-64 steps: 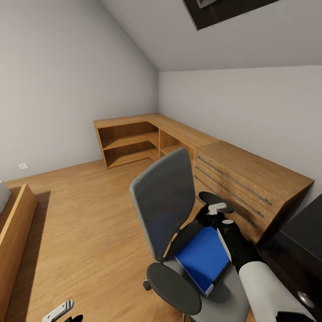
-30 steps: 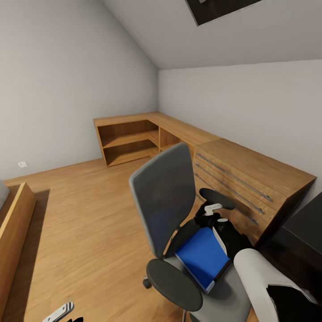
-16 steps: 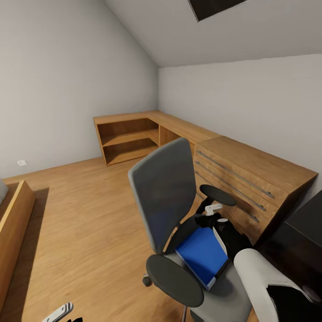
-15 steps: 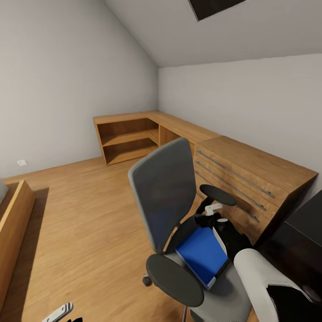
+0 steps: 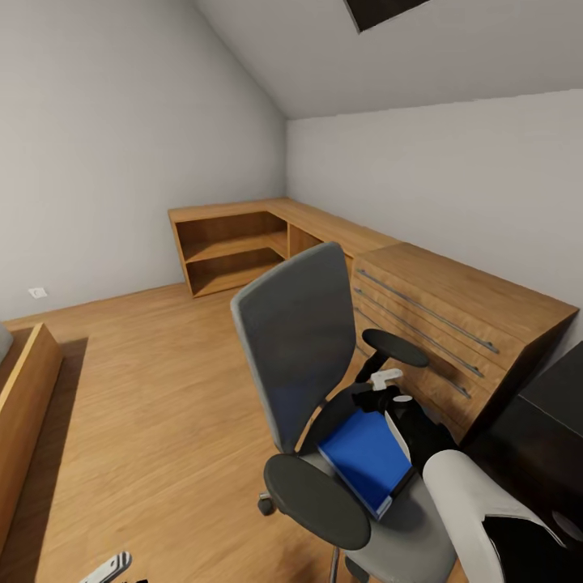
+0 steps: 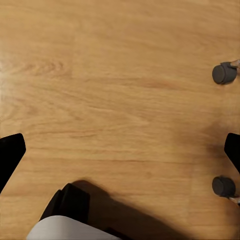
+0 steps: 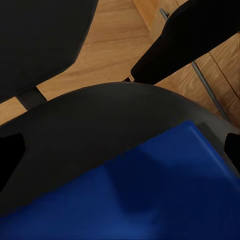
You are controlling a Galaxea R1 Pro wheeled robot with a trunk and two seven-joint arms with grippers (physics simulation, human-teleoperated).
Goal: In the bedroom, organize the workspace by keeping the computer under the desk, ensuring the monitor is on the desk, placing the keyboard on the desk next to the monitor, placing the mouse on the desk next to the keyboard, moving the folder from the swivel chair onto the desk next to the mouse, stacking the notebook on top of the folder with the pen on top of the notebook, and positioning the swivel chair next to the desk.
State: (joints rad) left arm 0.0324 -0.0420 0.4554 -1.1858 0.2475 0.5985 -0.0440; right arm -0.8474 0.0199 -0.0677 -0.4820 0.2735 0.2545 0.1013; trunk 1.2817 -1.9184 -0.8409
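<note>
The grey swivel chair [image 5: 295,348] stands in the middle of the head view, its back toward the room. On its seat lies the bright blue folder [image 5: 366,460]. My right gripper [image 5: 380,395] hovers over the folder's far edge, below the chair's far armrest [image 5: 395,348]. In the right wrist view this gripper [image 7: 120,155] is open, its fingertips [image 7: 10,155] wide apart above the folder [image 7: 150,200] and the dark seat rim [image 7: 100,125]. My left gripper [image 6: 120,152] is open over bare wood floor near two chair castors [image 6: 223,73]. The desk [image 5: 559,405] shows black at the right edge.
A low light-wood cabinet with long drawer handles [image 5: 453,316] runs along the right wall, close behind the chair, and turns into open shelves [image 5: 231,251] in the corner. A wooden bed frame [image 5: 20,389] sits at the far left. Open wood floor [image 5: 154,389] lies between.
The camera has shifted a little, so the whole room sits higher in view. My right arm still has its white elbow at the lower right; the gripper stays over the folder's far edge.
</note>
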